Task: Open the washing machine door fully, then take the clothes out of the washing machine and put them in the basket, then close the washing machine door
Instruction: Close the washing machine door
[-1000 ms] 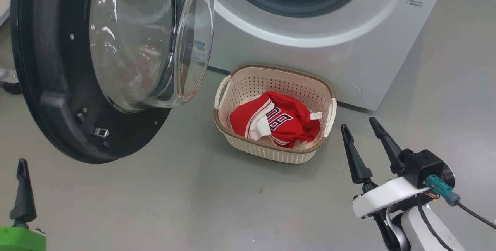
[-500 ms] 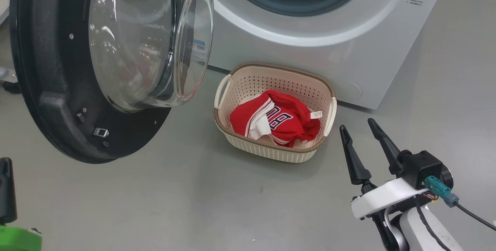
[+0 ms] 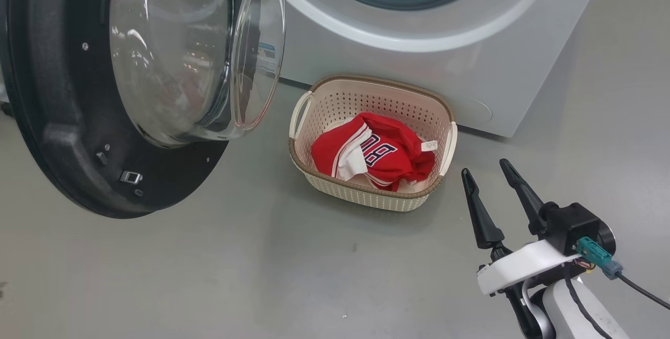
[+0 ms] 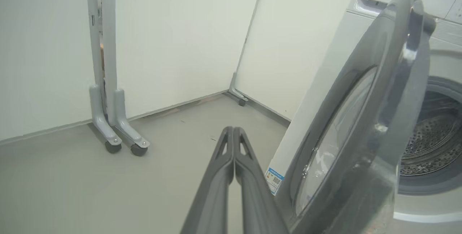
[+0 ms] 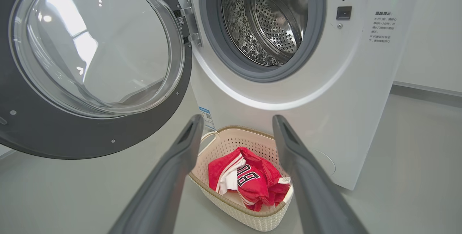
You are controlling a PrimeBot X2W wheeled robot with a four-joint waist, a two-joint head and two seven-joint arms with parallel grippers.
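Note:
The washing machine door (image 3: 63, 119) hangs wide open at the left, its glass bowl (image 3: 183, 51) bulging toward me. The white washing machine (image 3: 419, 30) stands behind, and its steel drum (image 5: 267, 17) looks bare inside. Red clothes (image 3: 374, 158) with dark letters outlined in white lie in the cream basket (image 3: 366, 200) on the floor before the machine. My right gripper (image 3: 489, 174) hovers open just right of the basket, with nothing between its fingers. In the left wrist view my left gripper (image 4: 233, 133) is shut on nothing, pointing past the door's outer edge (image 4: 361, 136) toward a wall corner.
Grey floor (image 3: 261, 276) stretches in front of the basket and door. In the left wrist view, white partition panels on castor feet (image 4: 122, 147) stand beyond the door, and a blue label (image 4: 275, 180) marks the machine's lower corner.
My left gripper has closed and slipped out of the head view's lower left corner. The head camera and right gripper shifted slightly together; the basket and door stayed put.

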